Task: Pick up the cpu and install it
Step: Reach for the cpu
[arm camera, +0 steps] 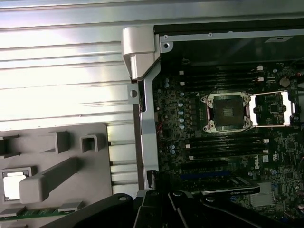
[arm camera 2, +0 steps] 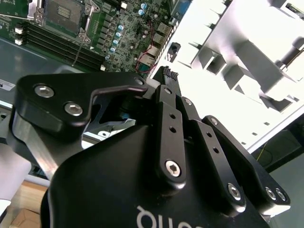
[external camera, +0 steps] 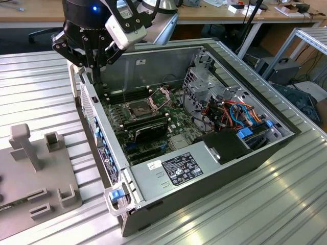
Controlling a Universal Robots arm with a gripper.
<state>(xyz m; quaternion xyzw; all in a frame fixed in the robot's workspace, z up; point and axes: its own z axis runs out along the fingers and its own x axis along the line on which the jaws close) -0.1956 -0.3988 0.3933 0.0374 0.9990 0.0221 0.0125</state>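
1. My claw (external camera: 95, 71) hangs fingers-down over the far corner of an open computer case (external camera: 153, 61), at the exterior view's left. It is just above the case's rim.
2. In the second wrist view the claw's (arm camera 2: 167, 78) two black fingers are pressed together, and I see nothing pinched between them. White lettering on its body is cut off at the picture's edge.
3. The cpu (arm camera: 11, 184) is well apart from the claw. It is a small pale silvery square lying flat in a recess of a grey holder tray (arm camera: 90, 166), beside a long raised bar on that tray.
4. The tray sits on the ribbed metal worktop (external camera: 36, 81), outside the case and next to its side wall.
5. Inside the case lies a green motherboard (arm camera: 171, 118). Its dark square socket (arm camera: 228, 111) is bare, with the hinged metal frame (arm camera: 270, 108) swung open beside it.
6. A long black card (external camera: 145, 130) stands in a slot near the socket.
7. The grey power supply (external camera: 204, 176) carries a printed label (external camera: 179, 168), part white and part black.
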